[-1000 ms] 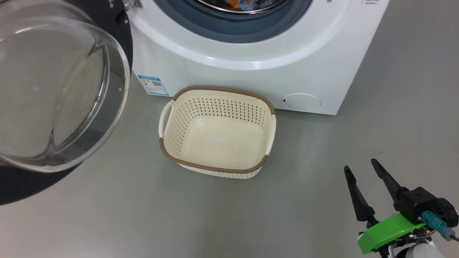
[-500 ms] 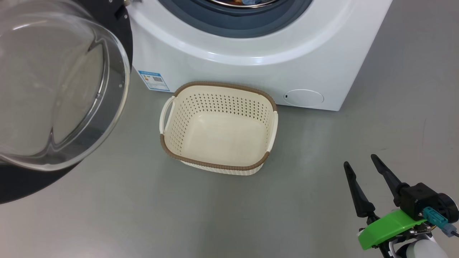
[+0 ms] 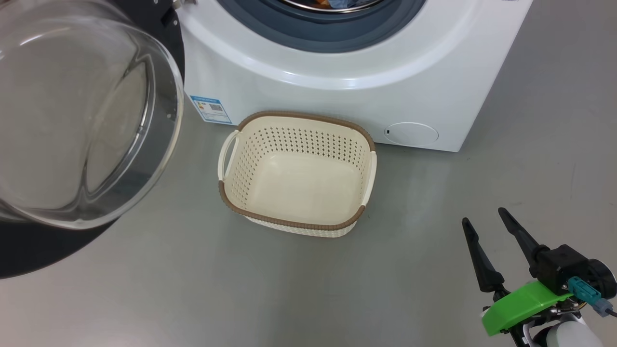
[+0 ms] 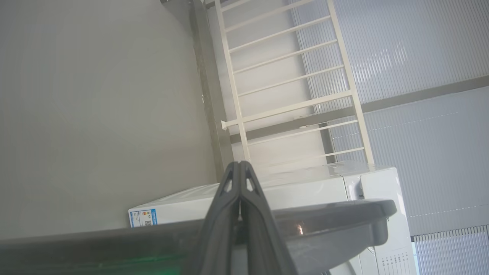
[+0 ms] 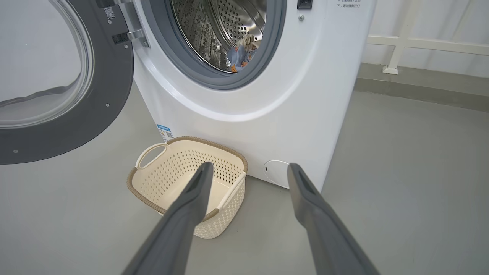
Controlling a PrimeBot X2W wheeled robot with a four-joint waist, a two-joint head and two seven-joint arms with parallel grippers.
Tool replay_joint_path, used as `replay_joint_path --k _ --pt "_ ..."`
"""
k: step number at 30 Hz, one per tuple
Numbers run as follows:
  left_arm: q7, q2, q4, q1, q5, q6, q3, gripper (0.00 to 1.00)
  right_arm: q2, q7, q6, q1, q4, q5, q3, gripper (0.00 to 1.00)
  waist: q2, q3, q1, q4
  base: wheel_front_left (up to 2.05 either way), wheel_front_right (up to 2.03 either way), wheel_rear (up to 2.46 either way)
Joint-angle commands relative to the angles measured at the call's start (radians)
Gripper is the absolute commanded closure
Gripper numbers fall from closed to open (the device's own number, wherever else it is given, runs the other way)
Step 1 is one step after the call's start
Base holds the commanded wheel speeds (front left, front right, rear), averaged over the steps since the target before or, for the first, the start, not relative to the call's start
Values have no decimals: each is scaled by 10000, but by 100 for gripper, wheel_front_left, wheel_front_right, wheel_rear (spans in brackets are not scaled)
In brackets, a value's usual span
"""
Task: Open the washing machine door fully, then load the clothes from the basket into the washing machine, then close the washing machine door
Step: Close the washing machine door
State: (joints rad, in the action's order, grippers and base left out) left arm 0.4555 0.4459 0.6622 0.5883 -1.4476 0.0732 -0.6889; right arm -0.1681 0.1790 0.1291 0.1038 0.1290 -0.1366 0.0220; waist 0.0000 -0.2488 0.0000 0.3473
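Observation:
The washing machine door [image 3: 82,120] stands swung open at the left, its clear glass bowl bulging toward me. Inside the washing machine [image 3: 337,96], light blue and orange clothes [image 5: 241,53] lie in the steel drum. In front of the machine the cream basket [image 3: 289,222] sits on the floor with nothing in it. Low at the right, apart from the basket, my right gripper [image 3: 482,215] hangs open and holds nothing; its left finger crosses in front of the basket [image 5: 153,194] in the right wrist view. My left gripper [image 4: 240,163] is shut, with the door's dark edge [image 4: 324,217] crossing just behind its fingers.
Grey floor surrounds the machine, with open room to the right of the basket. A white railing [image 4: 290,76] runs along the wall behind. A round white flap [image 3: 411,134] and a blue label [image 3: 210,109] mark the machine's lower front.
The whole head view has shifted slightly. The door's glass bowl edge sits a little further right relative to the machine. The right gripper has barely moved.

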Motion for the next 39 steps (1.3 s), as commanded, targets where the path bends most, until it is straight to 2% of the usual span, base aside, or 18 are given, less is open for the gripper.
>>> replay_joint_path --k 1,14,23,33,39 --pt "305 373 -308 -177 -74 -41 -28 100 -73 -3 16 181 -210 -167 276 0 0 11 0 7 0 0 0" --pt "1784 -14 -1664 -819 -769 -424 13 100 -20 53 16 231 5 -253 304 0 0 125 0 196 0 0 0" --pt "3216 -398 -2673 -1098 -1629 -705 141 100 41 214 16 285 206 -338 385 0 0 245 0 149 0 0 0" --pt "4850 -618 -3946 -1567 -2560 -1399 299 100 152 350 16 290 425 -434 432 0 0 348 0 -97 0 0 0" --pt "5809 -859 -5047 -1912 -2969 -1986 708 100 295 473 16 252 632 -476 478 0 0 543 0 -246 0 0 0"
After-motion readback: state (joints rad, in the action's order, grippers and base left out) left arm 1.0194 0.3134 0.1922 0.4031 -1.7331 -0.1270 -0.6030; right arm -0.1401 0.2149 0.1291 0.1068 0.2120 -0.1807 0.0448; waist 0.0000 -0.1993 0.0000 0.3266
